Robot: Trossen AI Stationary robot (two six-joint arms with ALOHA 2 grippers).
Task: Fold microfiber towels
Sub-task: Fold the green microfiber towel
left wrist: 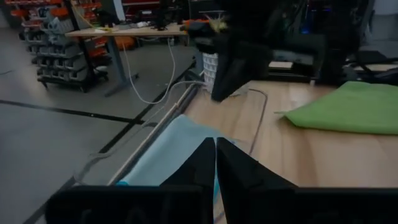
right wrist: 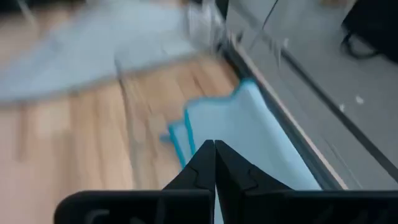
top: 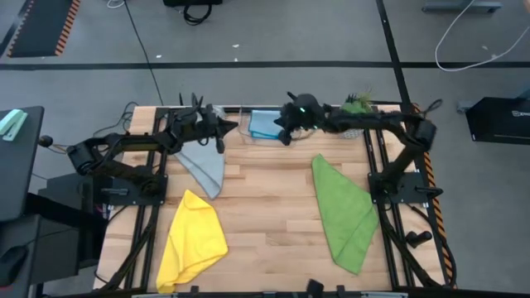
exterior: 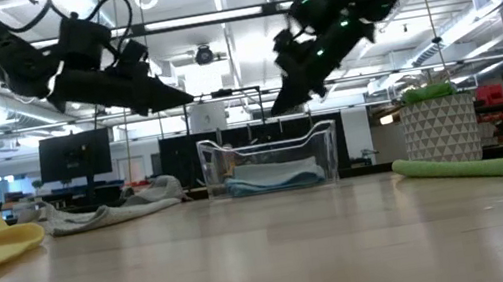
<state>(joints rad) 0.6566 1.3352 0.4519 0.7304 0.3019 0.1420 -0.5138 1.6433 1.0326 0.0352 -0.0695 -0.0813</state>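
At the counter's (top: 273, 223) far edge, both pincers hang pressed together and empty; the grey towel (top: 204, 168) lies nearest the left pincer (top: 222, 130), the right pincer (top: 282, 133) over the binned blue towel (top: 263, 124).

no readable text, labels, brands, numbers or signs in any view

There are four microfiber towels on the table: one grey towel (top: 204, 168), one yellow towel (top: 192, 238), one green towel (top: 344, 213) and one light blue towel (top: 263, 124). The light blue one lies in the one clear plastic bin (exterior: 270, 161). There is one white patterned pot (exterior: 437, 130) with a green plant. Two robot arms are present, each with one gripper.
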